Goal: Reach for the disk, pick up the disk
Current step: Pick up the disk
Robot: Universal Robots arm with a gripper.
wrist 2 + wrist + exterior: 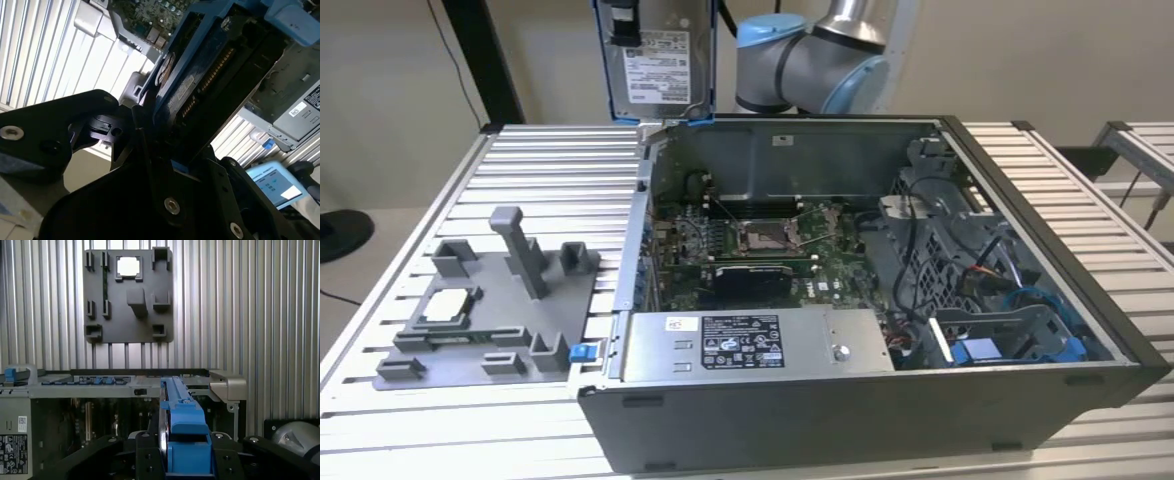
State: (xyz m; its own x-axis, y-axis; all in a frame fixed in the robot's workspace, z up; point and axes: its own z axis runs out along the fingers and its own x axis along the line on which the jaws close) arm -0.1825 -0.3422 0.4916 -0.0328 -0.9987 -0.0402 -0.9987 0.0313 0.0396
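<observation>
The disk point(656, 60), silver-grey with a white label and a blue frame, hangs upright in the air above the back corner of the open computer case point(854, 400), on the exterior view's left. In the first wrist view the disk point(181, 415) stands edge-on, and my gripper point(182, 462) is shut on it with a black finger on each side. The second wrist view has the disk point(200, 75) running out from between the black fingers point(120, 150) of my gripper point(150, 145).
A grey fixture plate point(494, 310) with a small pale-topped chip point(450, 307) lies on the slatted table at the exterior view's left. Inside the case are the motherboard point(747, 250), a grey labelled box point(747, 345) and cables. The arm's joints point(814, 60) stand behind the case.
</observation>
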